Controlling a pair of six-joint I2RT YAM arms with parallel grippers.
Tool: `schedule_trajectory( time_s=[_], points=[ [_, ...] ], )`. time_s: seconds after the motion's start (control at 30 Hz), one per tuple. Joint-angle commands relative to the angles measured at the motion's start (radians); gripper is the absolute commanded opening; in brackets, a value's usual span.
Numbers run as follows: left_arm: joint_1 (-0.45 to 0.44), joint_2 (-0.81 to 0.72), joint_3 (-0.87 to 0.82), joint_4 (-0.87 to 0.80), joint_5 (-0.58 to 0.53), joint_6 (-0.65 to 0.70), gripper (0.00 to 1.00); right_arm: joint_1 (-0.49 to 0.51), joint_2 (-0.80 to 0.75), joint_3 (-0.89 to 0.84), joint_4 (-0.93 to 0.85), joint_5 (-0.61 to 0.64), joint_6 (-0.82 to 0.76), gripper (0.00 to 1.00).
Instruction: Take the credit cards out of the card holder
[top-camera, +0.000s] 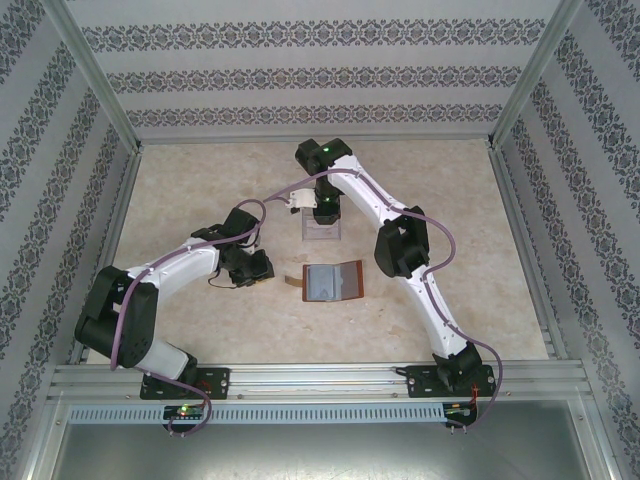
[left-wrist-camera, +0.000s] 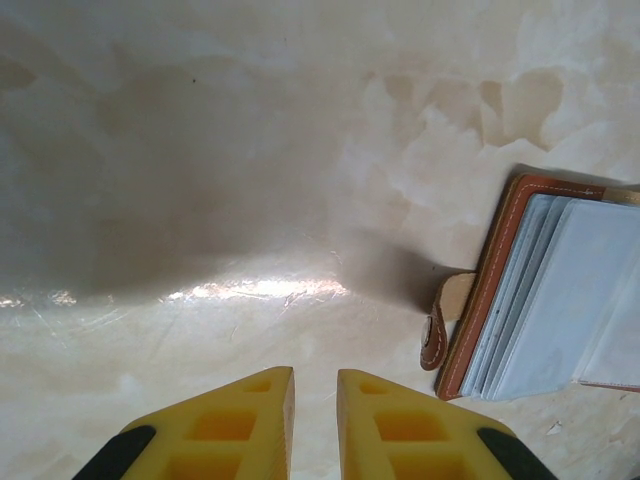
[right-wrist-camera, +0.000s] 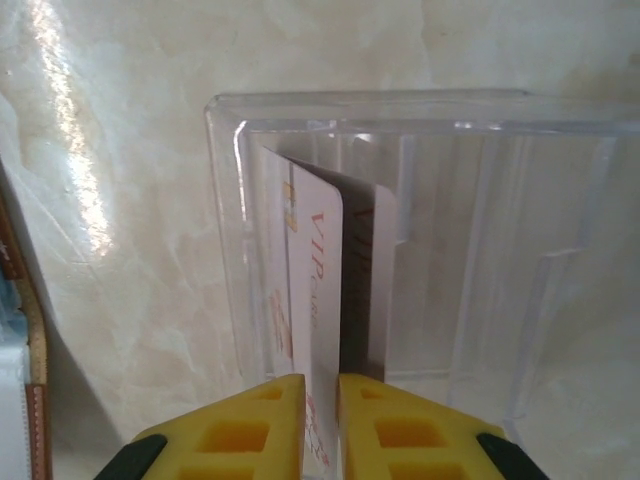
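Ahead of my left fingers (left-wrist-camera: 250, 425) and off to their left, the table (left-wrist-camera: 200, 150) lies bare, so I can pass freely there. The card holder (left-wrist-camera: 560, 290) blocks the way ahead to their right. At my right fingers (right-wrist-camera: 262, 425), the clear tray (right-wrist-camera: 225, 230) walls me in left and ahead, with upright cards (right-wrist-camera: 318, 280) filling the gap between them.

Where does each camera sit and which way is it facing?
Top external: above and behind the bases, looking down on the beige table; left arm and right arm show.
Left wrist: on the left gripper, facing down at the table and the open reddish-brown leather wallet; its yellow fingers show.
Right wrist: on the right gripper, facing into the clear plastic tray; a white VIP-lettered card stands between its yellow fingers.
Shared: top and left wrist both show the wallet.
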Motion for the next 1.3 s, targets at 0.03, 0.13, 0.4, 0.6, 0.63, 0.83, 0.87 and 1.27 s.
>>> schedule_trajectory(
  time_s=[0.03, 0.13, 0.4, 0.6, 0.63, 0.83, 0.87, 1.27],
  points=[
    [0.014, -0.025, -0.009, -0.008, -0.009, -0.013, 0.18, 0.0, -0.024, 0.02, 0.031, 0.054, -0.002, 0.19],
    [0.013, -0.026, -0.01, -0.008, -0.011, -0.013, 0.18, 0.002, -0.024, 0.021, 0.053, 0.079, 0.002, 0.2],
    [0.013, -0.03, -0.011, -0.008, -0.012, -0.014, 0.18, 0.007, -0.027, 0.016, 0.105, 0.107, 0.003, 0.24],
    [0.013, -0.026, -0.009, -0.008, -0.01, -0.014, 0.18, 0.014, -0.024, -0.019, 0.14, 0.099, 0.004, 0.25],
    [0.014, -0.026, -0.008, -0.008, -0.011, -0.014, 0.18, 0.014, -0.023, -0.029, 0.145, 0.092, 0.005, 0.26],
    [0.013, -0.026, -0.008, -0.009, -0.01, -0.018, 0.19, 0.023, -0.016, -0.077, 0.144, 0.073, 0.011, 0.26],
    [0.014, -0.025, -0.006, -0.009, -0.01, -0.017, 0.19, 0.025, -0.016, -0.082, 0.143, 0.066, 0.012, 0.27],
    [0.014, -0.02, 0.01, -0.011, -0.006, -0.008, 0.19, 0.024, -0.06, -0.08, 0.167, 0.095, 0.026, 0.28]
  ],
)
